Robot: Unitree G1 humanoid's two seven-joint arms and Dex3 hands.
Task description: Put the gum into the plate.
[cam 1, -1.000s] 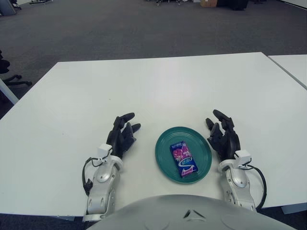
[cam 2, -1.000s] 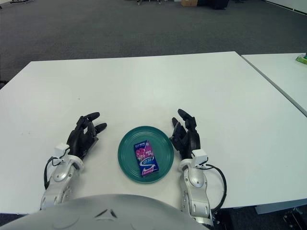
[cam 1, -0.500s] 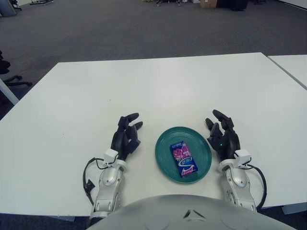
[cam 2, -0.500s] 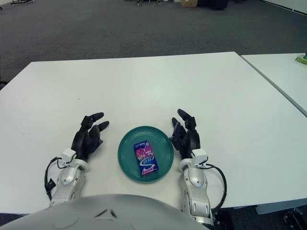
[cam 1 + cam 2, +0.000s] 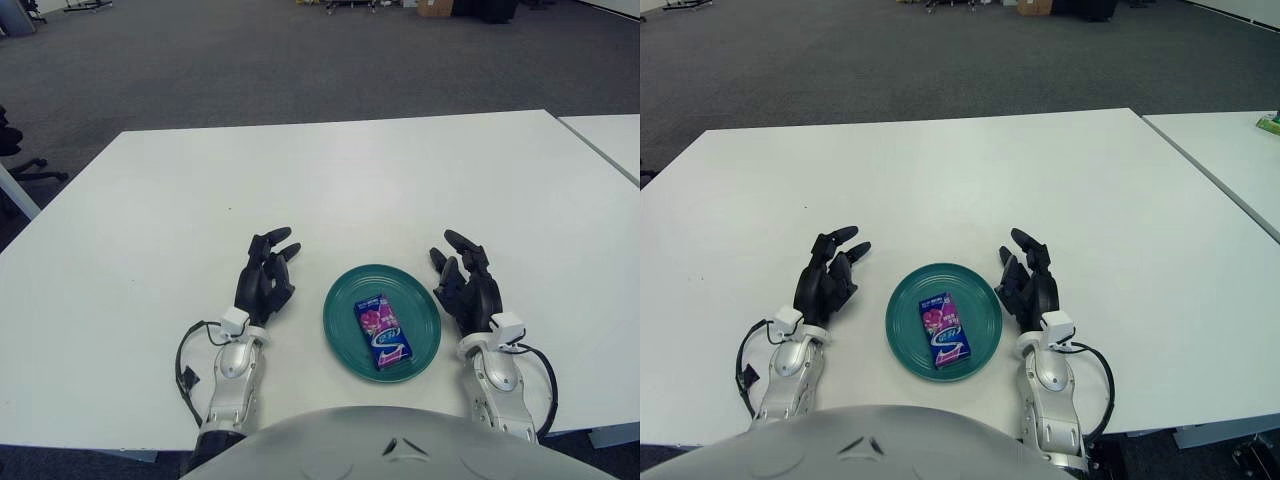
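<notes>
The gum [image 5: 382, 331] already lies flat in the plate [image 5: 341, 300], between the two hands; the left hand [image 5: 264, 280] and right hand [image 5: 467, 285] flank it on the table [image 5: 330, 180], fingers spread, holding nothing; the task looks done.

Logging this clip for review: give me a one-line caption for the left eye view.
Gum pack lies in the teal plate on the white table, with the open left hand and right hand flanking it.

I could not read the print on the gum [image 5: 382, 331]. Both forearms ran under the robot's grey chest [image 5: 400, 445] at the bottom edge. Second worktop [image 5: 1240, 150] cut by right edge.
</notes>
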